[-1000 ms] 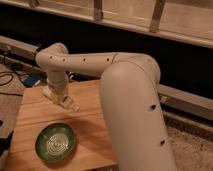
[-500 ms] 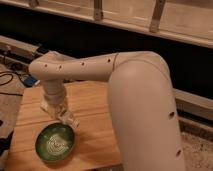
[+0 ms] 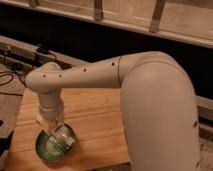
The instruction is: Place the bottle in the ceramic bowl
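Note:
The green ceramic bowl (image 3: pixel 46 152) sits near the front left corner of the wooden table (image 3: pixel 95 117). My gripper (image 3: pixel 56 132) hangs from the white arm directly over the bowl, pointing down. It is shut on the small white bottle (image 3: pixel 64 137), which lies tilted well above the bowl's right half. The gripper and bottle hide the far part of the bowl.
The large white arm (image 3: pixel 150 100) crosses the table from the right and covers its right side. Dark cables (image 3: pixel 9 76) lie on the floor to the left. A metal rail (image 3: pixel 30 50) and a dark wall run behind the table. The table's front edge is close to the bowl.
The gripper has carried the bottle forward, from the back left of the table to right over the bowl. The bowl has not moved.

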You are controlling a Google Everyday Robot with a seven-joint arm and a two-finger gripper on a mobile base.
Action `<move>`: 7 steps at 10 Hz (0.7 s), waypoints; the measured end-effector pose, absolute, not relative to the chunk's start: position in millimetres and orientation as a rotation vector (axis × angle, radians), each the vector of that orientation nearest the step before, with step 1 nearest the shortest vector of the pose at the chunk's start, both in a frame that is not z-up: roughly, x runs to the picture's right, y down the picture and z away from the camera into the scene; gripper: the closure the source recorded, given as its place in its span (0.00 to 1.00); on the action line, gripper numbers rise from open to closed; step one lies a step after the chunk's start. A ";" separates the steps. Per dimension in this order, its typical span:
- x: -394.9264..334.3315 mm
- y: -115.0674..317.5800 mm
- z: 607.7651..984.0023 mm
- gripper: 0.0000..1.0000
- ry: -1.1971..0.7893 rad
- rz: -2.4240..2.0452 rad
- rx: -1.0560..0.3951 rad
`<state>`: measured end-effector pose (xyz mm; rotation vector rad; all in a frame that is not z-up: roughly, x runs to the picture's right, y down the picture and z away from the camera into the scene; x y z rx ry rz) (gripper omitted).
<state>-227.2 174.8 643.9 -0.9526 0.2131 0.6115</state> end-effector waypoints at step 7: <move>-232.2 177.3 644.0 0.68 0.206 0.609 -0.967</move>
